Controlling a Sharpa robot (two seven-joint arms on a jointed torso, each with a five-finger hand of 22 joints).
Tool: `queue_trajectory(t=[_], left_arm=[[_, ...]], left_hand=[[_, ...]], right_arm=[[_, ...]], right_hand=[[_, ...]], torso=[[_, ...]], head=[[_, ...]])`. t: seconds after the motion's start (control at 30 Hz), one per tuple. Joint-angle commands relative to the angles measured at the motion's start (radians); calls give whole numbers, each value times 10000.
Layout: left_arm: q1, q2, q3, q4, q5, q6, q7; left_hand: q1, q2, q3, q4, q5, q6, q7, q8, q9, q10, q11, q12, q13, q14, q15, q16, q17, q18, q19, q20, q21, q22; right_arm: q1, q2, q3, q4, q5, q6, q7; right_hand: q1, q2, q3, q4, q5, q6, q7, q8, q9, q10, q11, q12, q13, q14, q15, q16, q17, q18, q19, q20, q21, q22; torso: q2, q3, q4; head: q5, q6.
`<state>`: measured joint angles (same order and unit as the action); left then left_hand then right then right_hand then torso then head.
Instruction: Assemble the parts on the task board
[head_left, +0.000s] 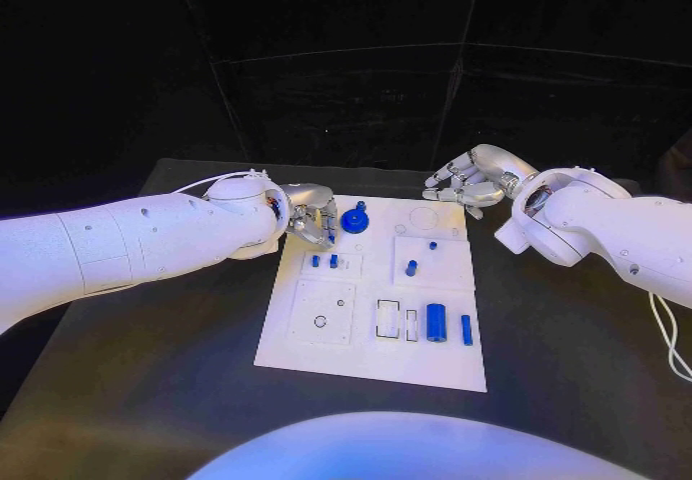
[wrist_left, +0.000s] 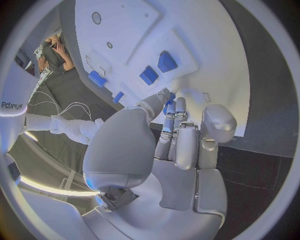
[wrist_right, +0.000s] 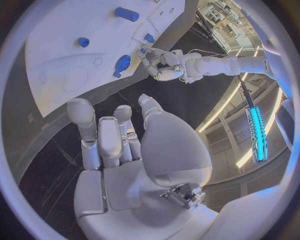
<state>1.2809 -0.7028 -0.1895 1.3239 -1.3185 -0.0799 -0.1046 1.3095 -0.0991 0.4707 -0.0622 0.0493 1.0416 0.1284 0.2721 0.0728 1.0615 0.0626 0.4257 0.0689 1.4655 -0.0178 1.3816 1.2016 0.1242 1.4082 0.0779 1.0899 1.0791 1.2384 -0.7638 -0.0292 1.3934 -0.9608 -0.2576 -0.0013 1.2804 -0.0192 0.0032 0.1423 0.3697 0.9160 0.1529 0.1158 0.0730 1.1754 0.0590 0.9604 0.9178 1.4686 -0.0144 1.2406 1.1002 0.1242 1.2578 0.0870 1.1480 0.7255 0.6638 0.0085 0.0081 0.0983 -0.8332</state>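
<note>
Left hand (head_left: 306, 215), fingers holding a small blue part, beside blue knob (head_left: 355, 219) on board (head_left: 368, 355); right hand (head_left: 469, 180) hovers farther off, holding nothing.

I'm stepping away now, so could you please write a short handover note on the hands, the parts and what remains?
Left hand: at the task board's far left corner, fingers holding a small blue part beside the round one.
Right hand: empty, fingers apart, above the far right corner.
Parts: two small pegs and another peg mid-board; a thick cylinder and a thin pin near the right edge.
Done: unclear. Left: several outlined slots look unfilled.
</note>
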Motion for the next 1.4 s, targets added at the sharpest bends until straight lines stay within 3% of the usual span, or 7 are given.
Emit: queue_trajectory(t=[0.03, 0.5, 0.93, 1.3, 1.4], left_arm=[[-1, 39, 3, -24, 46, 281, -158], [-11, 106, 3, -96, 44, 517, -329], [-12, 135, 3, -173, 45, 528, -361], [-13, 83, 4, -154, 47, 233, -322], [-14, 26, 5, -146, 48, 175, -315]], left_hand=[[-6, -88, 59, 22, -18, 61, -16, -55, -8, 60, -7, -40, -13, 160, -21, -34, -14, -125, 47, 15, -1, -18], [-34, -122, 59, 26, -20, 56, -11, -95, -16, 59, 1, -94, -19, 152, -19, -49, -37, -121, 38, 16, -20, -31], [-153, -324, 185, 51, -20, -865, 89, -957, -110, 68, 32, -524, -30, 123, 14, -118, -166, -103, -5, 53, -113, -80], [-183, -477, 168, 35, -21, -1226, 59, -1303, -102, 143, 2, -686, -17, 112, -17, -146, -228, -98, -12, 27, -138, -80], [-193, -566, 128, 19, -21, -1435, 47, -1458, -113, 85, 23, -782, -30, 98, -7, -177, -286, -90, -33, 30, -201, -133]], right_arm=[[16, 7, 5, 10, -14, 29, 44], [15, 12, 5, 17, -14, 21, 43], [15, 0, 5, 19, -15, 10, 31], [15, -18, 5, 34, -22, 17, -36], [14, -35, 5, 46, -91, 38, -88]], right_hand=[[50, 68, 10, 70, 50, -50, -26, 67, 1, -46, 8, 32, -17, 96, -69, -40, 0, 193, 46, -47, -36, -7], [49, 74, 10, 80, 63, -51, -27, 70, 0, -54, 7, 24, -35, 97, -69, -46, -2, 195, 45, -47, -46, -21], [49, 74, 10, 80, 63, -51, -27, 70, 0, -54, 7, 24, -35, 97, -69, -46, -2, 195, 45, -47, -46, -21], [53, 74, 10, 83, 70, -60, -26, 67, -2, -82, 7, -14, -80, 90, -70, -75, -38, 202, 31, -48, -70, -65], [138, 58, 36, 51, 82, -82, -21, 67, -7, -502, 9, -576, -654, 82, -69, -102, -45, 233, -47, -47, -201, -276]], torso=[[-10, 0, 1], [-5, -2, 1], [-7, -2, 2], [-13, 1, 2], [-14, -3, 2]], head=[[-8, -5], [-3, -21], [-2, -19], [-21, 3], [-23, 4]])
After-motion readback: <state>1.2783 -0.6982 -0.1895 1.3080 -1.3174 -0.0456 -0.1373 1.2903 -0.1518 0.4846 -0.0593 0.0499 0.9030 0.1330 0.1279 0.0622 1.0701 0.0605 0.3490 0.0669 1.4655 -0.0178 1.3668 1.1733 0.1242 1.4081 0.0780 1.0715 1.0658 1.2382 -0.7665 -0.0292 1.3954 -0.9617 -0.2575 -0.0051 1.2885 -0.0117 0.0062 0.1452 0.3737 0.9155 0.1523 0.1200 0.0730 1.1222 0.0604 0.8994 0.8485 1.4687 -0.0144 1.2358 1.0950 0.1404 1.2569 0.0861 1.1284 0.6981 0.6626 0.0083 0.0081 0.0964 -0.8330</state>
